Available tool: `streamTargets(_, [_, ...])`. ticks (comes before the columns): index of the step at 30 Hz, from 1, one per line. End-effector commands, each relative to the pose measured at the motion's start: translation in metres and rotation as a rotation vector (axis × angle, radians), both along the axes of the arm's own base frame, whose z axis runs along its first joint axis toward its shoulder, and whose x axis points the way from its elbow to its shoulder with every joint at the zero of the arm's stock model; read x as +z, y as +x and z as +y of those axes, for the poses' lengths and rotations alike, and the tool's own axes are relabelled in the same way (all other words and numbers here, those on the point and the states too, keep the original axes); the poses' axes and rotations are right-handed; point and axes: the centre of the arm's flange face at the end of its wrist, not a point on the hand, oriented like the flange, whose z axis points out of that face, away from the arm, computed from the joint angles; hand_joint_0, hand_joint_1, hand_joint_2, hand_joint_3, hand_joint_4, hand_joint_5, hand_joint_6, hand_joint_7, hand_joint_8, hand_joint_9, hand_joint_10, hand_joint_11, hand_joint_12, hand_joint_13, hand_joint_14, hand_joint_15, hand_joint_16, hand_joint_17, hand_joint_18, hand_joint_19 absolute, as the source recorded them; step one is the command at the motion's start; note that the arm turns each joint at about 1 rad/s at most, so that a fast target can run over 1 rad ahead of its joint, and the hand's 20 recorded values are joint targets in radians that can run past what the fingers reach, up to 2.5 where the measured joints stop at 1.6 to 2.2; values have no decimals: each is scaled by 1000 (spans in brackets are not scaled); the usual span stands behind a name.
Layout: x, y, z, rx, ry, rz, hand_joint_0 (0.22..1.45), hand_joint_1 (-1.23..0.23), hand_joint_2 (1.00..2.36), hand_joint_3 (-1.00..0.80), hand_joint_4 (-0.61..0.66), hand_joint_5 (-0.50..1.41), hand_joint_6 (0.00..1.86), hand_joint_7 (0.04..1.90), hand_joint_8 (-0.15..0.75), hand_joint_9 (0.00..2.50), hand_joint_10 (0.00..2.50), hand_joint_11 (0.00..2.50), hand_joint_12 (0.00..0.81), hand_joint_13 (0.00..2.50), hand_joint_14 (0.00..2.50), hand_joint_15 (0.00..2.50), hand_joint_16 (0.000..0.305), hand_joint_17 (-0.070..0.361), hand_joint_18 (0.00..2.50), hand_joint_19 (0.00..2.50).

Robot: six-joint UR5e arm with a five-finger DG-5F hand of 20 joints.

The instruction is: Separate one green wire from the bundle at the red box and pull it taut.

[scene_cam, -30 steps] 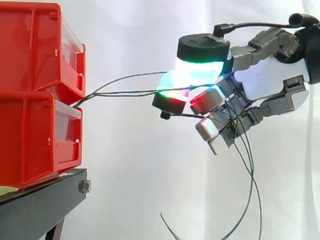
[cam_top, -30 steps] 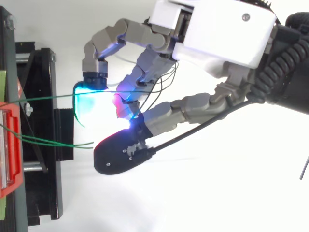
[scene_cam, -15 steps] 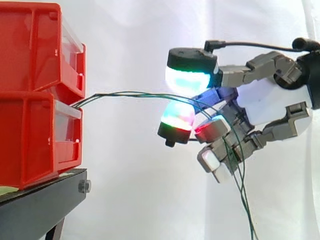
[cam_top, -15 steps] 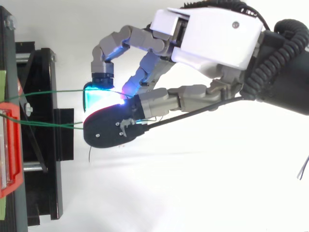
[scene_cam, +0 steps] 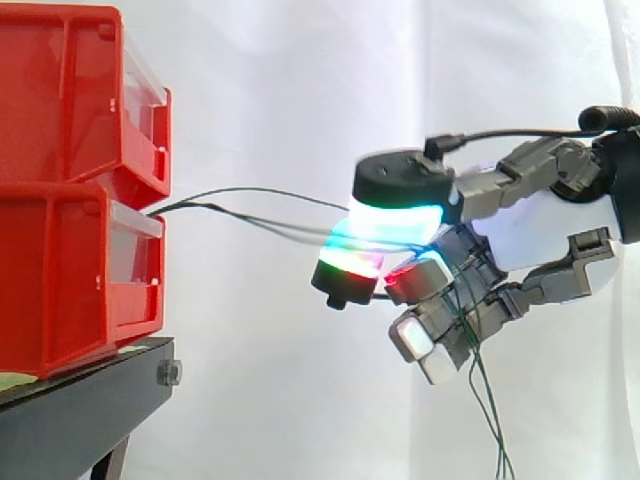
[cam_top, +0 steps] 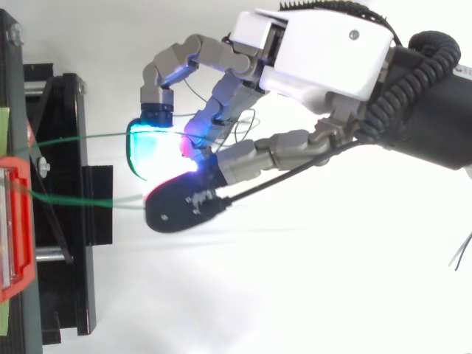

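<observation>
Fingers: curled in. In the side view the fingertips (scene_cam: pixel 385 222) are closing together: an upper, black-capped pad glowing cyan-white is bearing down toward a lower pad glowing green and red. The green wires (scene_cam: pixel 262 222) are passing between these two pads and are being pinched there. The other fingers are folding under the palm, one tip glowing red. How many strands are actually being clamped: cannot tell, since the strands are merging at the pads.

In the top view a cyan-green pad (cam_top: pixel 147 144) is meeting the end of the far strand (cam_top: pixel 81 139). The dark back of the thumb pad (cam_top: pixel 184 208) is covering the end of the near strand (cam_top: pixel 81 199). The two strands are lying apart from each other as they cross above the stand.

The hand (scene_cam: pixel 545 225) is hanging in the air, well clear of the stand's right edge, with its wrist leading off to the right.

The wires are running from the pads leftward to the red bins (scene_cam: pixel 60 280) and entering at the seam between the upper and lower bin on their front face. In the side view they are running in shallow curves rather than a straight line, with one strand arcing above the rest. The loose ends (scene_cam: pixel 490 430) are trailing downward in front of the folded fingers.

The bins are sitting stacked at the right edge of the black stand (scene_cam: pixel 90 410), with the white curtain (scene_cam: pixel 260 80) hanging behind.
</observation>
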Motion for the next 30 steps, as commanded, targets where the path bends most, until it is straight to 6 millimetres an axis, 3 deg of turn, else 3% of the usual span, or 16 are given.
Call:
streamTargets(1, [1, 0, -2, 0, 0, 0, 725, -966, 1000, -500, 9, -173, 883, 987, 221, 1113, 19, 1321, 372, 917, 25, 724, 46, 103, 796, 559])
streamTargets(8, [6, 1, -3, 1, -10, -6, 670, -972, 1000, -500, 18, -164, 872, 1002, 210, 1135, 21, 1319, 366, 920, 25, 728, 45, 101, 796, 569])
streamTargets(13, [14, 3, -4, 5, -33, -9, 512, -748, 1000, -500, 30, -148, 835, 985, 236, 1246, 19, 1351, 393, 939, 26, 718, 49, 111, 780, 578])
streamTargets(16, [15, 3, -4, 6, -36, -8, 560, -680, 1000, -500, -32, -121, 792, 1078, 200, 1241, 21, 1310, 372, 897, 25, 685, 45, 102, 721, 578])
streamTargets(24, [17, 4, -4, 8, -40, -9, 606, -773, 1004, -461, -100, -106, 786, 1125, 188, 1123, 21, 1104, 356, 723, 22, 548, 43, 96, 599, 535])
streamTargets(30, [18, 4, -4, 10, -46, -8, 658, -954, 1000, -500, -4, -148, 824, 1067, 214, 937, 23, 989, 362, 582, 18, 435, 44, 98, 491, 419])
